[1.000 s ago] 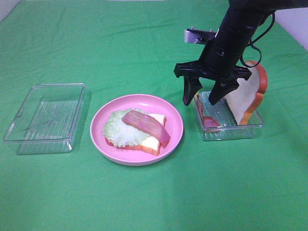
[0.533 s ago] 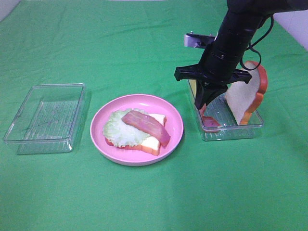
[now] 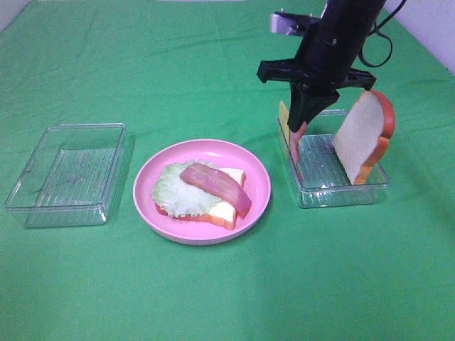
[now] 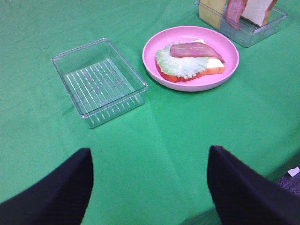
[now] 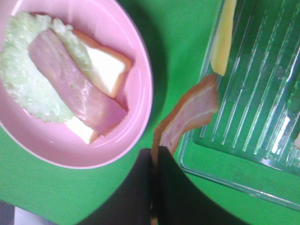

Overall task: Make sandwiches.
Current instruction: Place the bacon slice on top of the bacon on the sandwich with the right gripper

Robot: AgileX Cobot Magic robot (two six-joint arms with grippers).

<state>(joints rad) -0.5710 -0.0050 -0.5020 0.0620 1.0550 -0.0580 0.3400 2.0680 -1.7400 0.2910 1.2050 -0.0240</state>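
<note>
On the pink plate [image 3: 260, 170] lies an open sandwich: a bread slice [image 3: 229, 207], pale lettuce [image 3: 174, 193] and a bacon strip [image 3: 217, 186] on top. My right gripper [image 3: 299, 126] is shut on a second bacon strip [image 3: 294, 147], which hangs above the left end of the clear container [image 3: 341, 193]. The right wrist view shows that strip [image 5: 193, 114] dangling from the closed fingertips [image 5: 161, 161]. A yellow cheese square [image 3: 284, 118] stands at the container's left wall. Another bread slice [image 3: 362, 138] leans at its right end. My left gripper [image 4: 147, 187] is open and empty, near the table's front.
An empty clear container [image 3: 67, 174] sits left of the plate. Green cloth [image 3: 227, 291] covers the table. In the left wrist view, the plate [image 4: 152, 61] and the empty container [image 4: 98, 82] lie far ahead of the left gripper's fingers.
The right gripper closed on the bacon strip in the right container and rose with it. The strip now hangs from the fingertips. The plate and left container did not move.
</note>
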